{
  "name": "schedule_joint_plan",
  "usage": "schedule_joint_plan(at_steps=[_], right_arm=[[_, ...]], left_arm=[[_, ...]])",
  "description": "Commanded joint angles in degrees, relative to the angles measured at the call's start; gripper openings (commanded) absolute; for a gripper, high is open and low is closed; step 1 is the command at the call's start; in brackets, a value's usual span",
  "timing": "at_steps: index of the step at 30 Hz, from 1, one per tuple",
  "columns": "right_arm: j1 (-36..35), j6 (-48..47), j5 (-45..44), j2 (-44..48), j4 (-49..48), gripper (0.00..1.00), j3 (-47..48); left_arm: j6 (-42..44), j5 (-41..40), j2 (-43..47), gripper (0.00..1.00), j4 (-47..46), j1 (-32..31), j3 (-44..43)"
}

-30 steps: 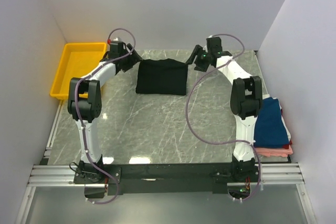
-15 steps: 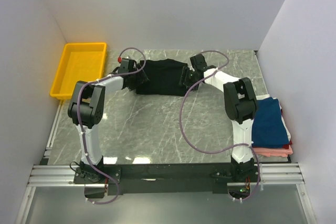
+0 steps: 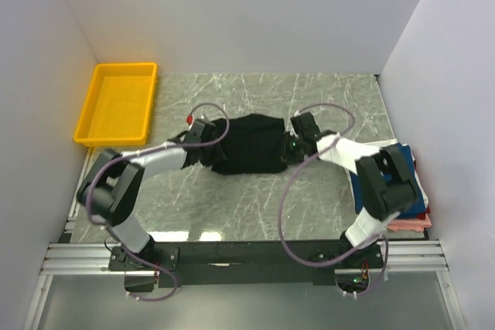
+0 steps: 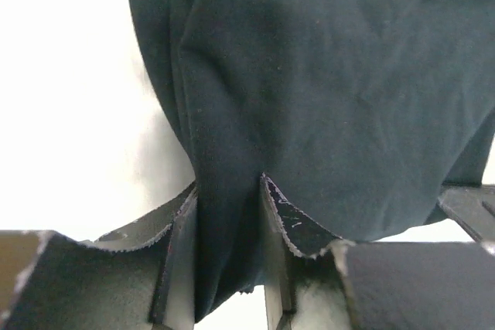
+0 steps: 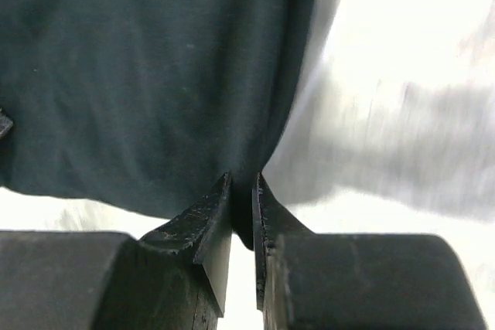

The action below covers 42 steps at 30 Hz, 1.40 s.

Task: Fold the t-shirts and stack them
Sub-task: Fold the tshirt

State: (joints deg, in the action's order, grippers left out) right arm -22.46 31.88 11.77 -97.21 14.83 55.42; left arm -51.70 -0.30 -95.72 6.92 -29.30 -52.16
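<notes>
Open before, the left tool point(image 4: 228, 188) and right tool point(image 5: 242, 182) now pinch the black shirt point(image 3: 251, 144) and drag it nearer, likely for stacking.

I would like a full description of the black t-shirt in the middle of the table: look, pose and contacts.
The black cloth t-shirt is plain, soft and matte, spread in a fairly flat, roughly rectangular panel over the grey marbled table top. The left pincer pinches its left edge and the right pincer its right edge, each gathering a fold between its fingers. Whether its middle rests on the table is unclear.
</notes>
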Motion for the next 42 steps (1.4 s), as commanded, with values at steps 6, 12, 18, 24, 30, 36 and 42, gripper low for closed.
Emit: schedule_joint_plan(at_steps=[6,12,18,24,30,36,42], right_arm=[[-6.63,4.33,1.59,22.83,-3.23,0.19,-19.11],[-7.6,4.34,2.12,31.72,0.54,0.34,-23.25],[-7.25,2.49,-4.98,36.12,5.82,0.58,-17.99],[-3.04,-0.15,-7.72,26.05,4.07,0.53,-9.11],[0.83,-1.38,-6.76,15.49,1.43,0.51,-1.9],[1.54,-1.12,-5.44,8.98,0.38,0.49,2.06],[1.71,-0.24,-4.56,5.28,-1.29,0.47,3.03]], left_arm=[[-7.79,-4.36,19.58,0.36,3.45,-9.72,14.79],[-9.56,-4.54,25.75,0.43,6.26,-12.18,18.85],[-6.4,-11.98,30.85,0.66,14.08,-12.01,13.08],[2.11,-12.01,23.23,0.59,14.53,-5.43,2.52],[5.91,-9.64,11.89,0.56,12.86,-0.94,-5.21],[6.44,-8.93,4.24,0.53,11.63,-0.14,-9.71],[6.09,-8.93,0.19,0.52,9.69,0.21,-11.21]])
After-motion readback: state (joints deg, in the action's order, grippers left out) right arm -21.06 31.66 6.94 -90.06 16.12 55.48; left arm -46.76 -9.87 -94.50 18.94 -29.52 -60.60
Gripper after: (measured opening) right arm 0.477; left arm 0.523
